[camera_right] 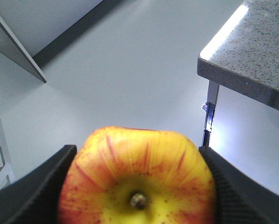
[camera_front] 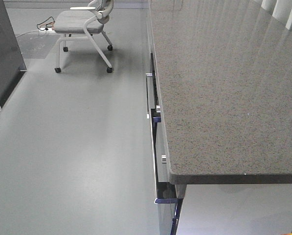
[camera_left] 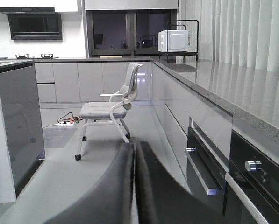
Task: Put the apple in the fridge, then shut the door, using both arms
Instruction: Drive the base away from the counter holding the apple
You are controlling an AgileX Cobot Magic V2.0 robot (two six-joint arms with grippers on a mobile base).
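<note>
Leftmost, a dark glossy unit (camera_front: 4,49) is seen at the edge of the front view, with bare grey floor (camera_front: 77,147) beside it. Further right, a grey chair (camera_front: 77,22) on castors is parked, and a power strip (camera_left: 67,123) is seen on the floor just beside it. On the right, a long speckled grey counter (camera_front: 224,88) is seen, with a metal handle (camera_front: 149,95) on its front. At the counter's far end a white microwave (camera_left: 173,40) is set in a black rack. The left gripper (camera_left: 133,149) is pressed closed with its 2 dark fingers (camera_left: 111,196) touching; nothing is held, and it is aimed level toward the chair. The right gripper (camera_right: 137,186) is clamped on the apple (camera_right: 139,158), with 1 ribbed pad (camera_right: 36,186) against each side. The stem dimple is turned to the wrist camera, and the apple is held in the air above the floor, near the counter's corner.
</note>
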